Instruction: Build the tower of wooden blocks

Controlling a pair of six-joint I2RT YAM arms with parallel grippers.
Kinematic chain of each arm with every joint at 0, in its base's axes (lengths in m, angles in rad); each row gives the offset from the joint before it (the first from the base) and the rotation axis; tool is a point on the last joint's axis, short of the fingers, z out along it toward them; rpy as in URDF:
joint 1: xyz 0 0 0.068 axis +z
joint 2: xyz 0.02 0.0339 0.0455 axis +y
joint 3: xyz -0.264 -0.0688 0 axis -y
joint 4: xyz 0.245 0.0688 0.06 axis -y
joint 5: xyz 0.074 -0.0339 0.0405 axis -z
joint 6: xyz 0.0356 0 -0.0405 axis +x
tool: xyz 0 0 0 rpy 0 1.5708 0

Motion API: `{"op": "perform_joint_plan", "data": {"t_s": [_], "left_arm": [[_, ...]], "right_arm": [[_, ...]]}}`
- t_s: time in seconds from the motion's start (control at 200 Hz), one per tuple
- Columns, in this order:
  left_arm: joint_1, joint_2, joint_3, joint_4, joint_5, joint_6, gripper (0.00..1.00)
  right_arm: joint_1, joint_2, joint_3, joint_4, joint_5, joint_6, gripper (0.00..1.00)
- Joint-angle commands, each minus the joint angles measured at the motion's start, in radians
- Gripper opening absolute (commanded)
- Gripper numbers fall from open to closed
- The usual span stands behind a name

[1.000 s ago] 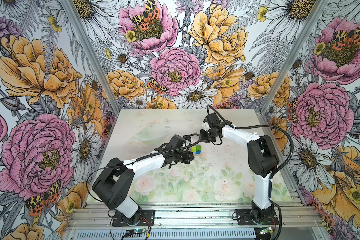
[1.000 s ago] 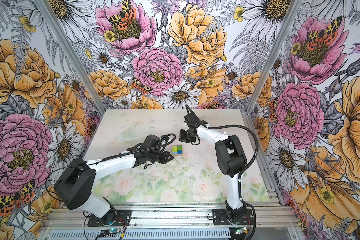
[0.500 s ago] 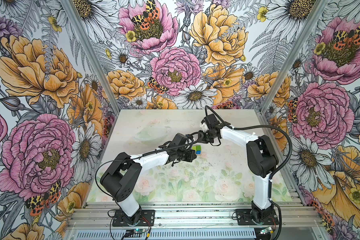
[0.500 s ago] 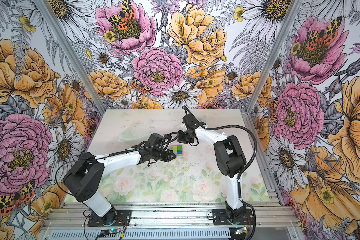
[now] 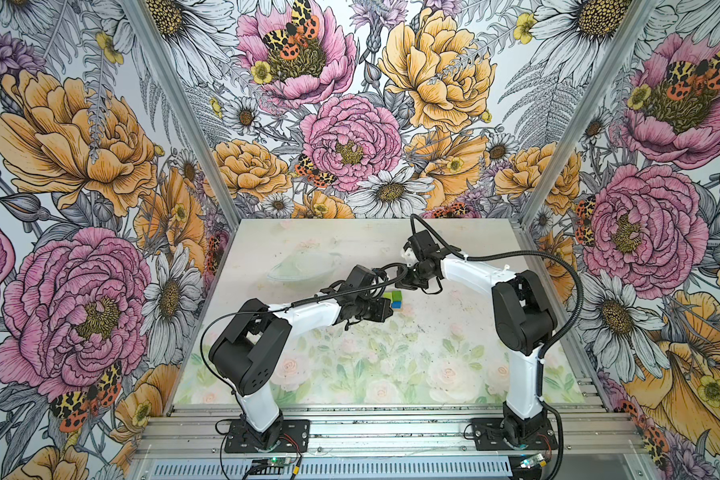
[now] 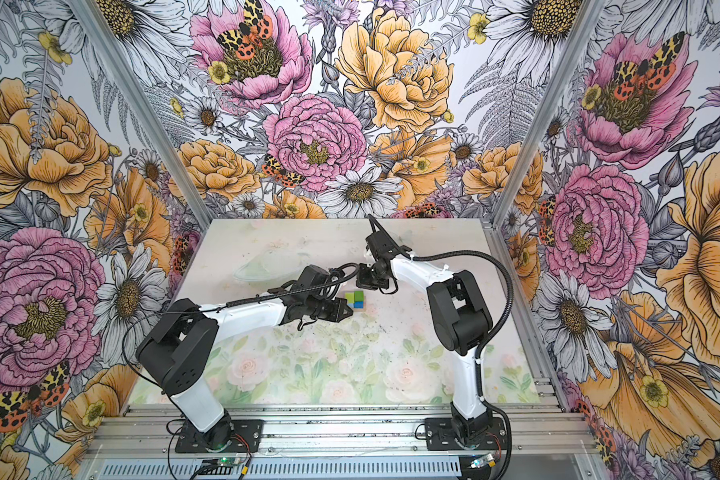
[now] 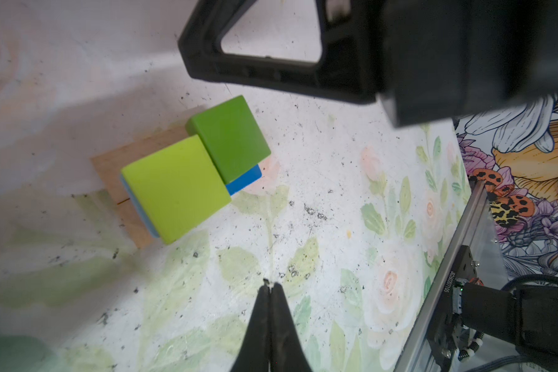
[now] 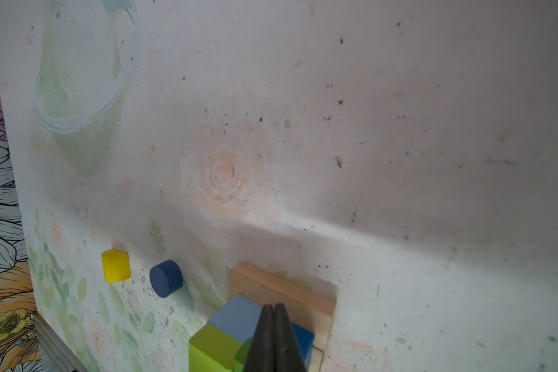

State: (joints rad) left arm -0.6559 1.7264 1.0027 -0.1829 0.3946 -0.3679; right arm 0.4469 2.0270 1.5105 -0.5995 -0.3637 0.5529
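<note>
Here, left tool and right tool, closed empty, crowd the tower; blue cylinder, yellow half-round aside.

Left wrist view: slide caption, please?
Light green cube beside dark green cube atop blue cubes and tan bars; left end effector shut.

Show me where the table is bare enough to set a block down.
Bare: the near half of the table, and the far strip along the back wall. Crowded: the middle, with left gripper, right gripper, block stack, blue cylinder and yellow half-round.
</note>
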Motion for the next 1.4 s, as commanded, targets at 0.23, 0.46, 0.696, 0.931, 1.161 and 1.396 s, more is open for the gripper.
{"op": "perform_joint_plan", "data": {"t_s": [0.23,0.46,0.696,0.931,1.161,1.396], "left_arm": [[0.018,0.032,0.036,0.024,0.021,-0.017,0.00],[0.027,0.036,0.034,0.032,0.017,-0.022,0.00],[0.030,0.039,0.034,0.038,0.019,-0.024,0.00],[0.034,0.042,0.034,0.046,0.018,-0.029,0.00],[0.039,0.044,0.036,0.048,0.019,-0.028,0.00],[0.043,0.049,0.038,0.051,0.020,-0.029,0.00]], "right_arm": [[0.008,-0.021,-0.016,0.018,0.017,0.014,0.00],[0.009,-0.028,-0.023,0.017,0.019,0.017,0.00],[0.010,-0.034,-0.027,0.018,0.022,0.019,0.00],[0.010,-0.036,-0.027,0.018,0.025,0.020,0.00],[0.009,-0.034,-0.017,0.017,0.032,0.018,0.00],[0.007,-0.038,-0.001,0.017,0.043,0.015,0.00]]}}
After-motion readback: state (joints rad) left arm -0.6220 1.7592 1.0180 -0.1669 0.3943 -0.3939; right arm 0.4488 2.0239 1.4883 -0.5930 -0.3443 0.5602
